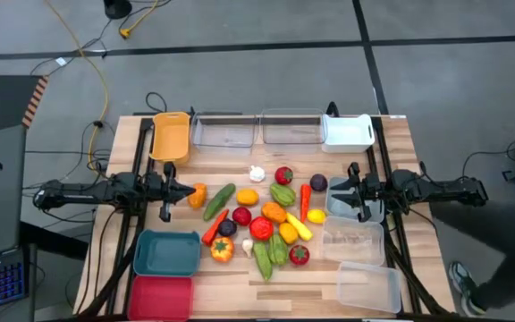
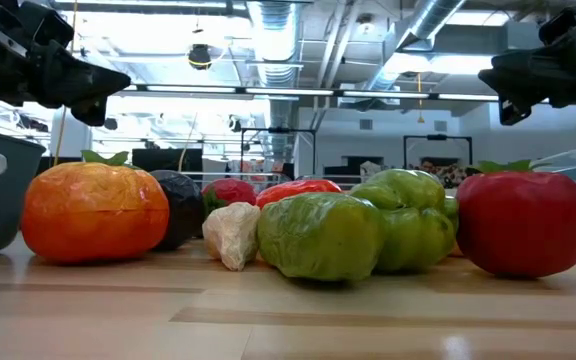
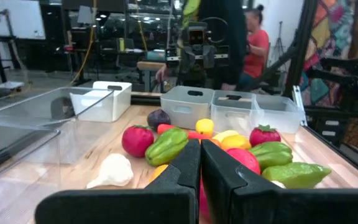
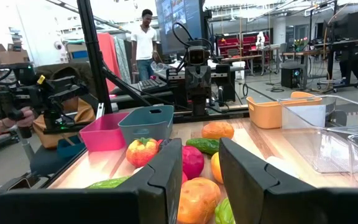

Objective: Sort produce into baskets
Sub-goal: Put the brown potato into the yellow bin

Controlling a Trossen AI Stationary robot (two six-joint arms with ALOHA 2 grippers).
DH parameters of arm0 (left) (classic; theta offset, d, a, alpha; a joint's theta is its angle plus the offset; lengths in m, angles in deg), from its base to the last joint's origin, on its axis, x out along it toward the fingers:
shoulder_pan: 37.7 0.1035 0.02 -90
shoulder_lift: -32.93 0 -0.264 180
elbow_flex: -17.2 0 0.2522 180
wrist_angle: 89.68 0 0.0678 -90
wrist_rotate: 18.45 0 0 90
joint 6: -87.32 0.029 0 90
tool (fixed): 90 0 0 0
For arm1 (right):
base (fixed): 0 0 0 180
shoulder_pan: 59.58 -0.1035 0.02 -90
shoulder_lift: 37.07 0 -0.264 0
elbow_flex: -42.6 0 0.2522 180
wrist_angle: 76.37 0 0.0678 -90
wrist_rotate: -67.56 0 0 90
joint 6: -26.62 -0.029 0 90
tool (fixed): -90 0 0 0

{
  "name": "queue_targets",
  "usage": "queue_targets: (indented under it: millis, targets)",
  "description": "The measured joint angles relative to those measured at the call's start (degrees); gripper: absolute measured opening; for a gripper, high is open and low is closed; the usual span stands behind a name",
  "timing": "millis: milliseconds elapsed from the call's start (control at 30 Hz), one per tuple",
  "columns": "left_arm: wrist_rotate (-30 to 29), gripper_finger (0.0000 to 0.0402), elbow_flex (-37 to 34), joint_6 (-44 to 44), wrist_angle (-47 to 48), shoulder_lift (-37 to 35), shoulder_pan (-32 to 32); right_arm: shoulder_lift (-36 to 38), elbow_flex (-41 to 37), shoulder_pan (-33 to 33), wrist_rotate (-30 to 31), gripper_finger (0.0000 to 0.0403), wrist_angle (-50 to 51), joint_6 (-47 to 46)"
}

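Wooden table holds produce between both grippers.

No text, label, brand, number or sign can be read in any of the 4 views. The plastic bins and toy produce carry no legible print, and the screens and coloured panels in the room beyond the grippers show nothing that can be made out as words or figures.
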Motion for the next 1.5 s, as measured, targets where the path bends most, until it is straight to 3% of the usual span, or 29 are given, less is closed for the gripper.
queue_targets:
  millis: [333,500,1000,1167,1500]
  targets:
    - [-7.1,0.0041,0.0,-3.0,-0.9,0.0,0.0,0.0,0.0,0.0,0.0,0.0134,0.0,0.0]
    - [-10.8,0.0095,0.0,-3.9,-1.4,0.0,0.0,0.0,0.0,0.0,0.0,0.0134,0.0,0.0]
    - [-11.4,0.026,0.0,-7.0,-1.4,0.0,0.0,0.0,0.0,0.0,0.0,0.0134,0.0,0.0]
    - [-12.6,0.028,0.0,-7.0,-1.5,0.0,0.0,0.0,0.0,0.0,0.0,0.0134,0.0,0.0]
    - [-15.9,0.0281,3.0,-10.3,0.2,0.0,0.0,0.0,0.0,0.0,0.0,0.0134,0.0,0.0]
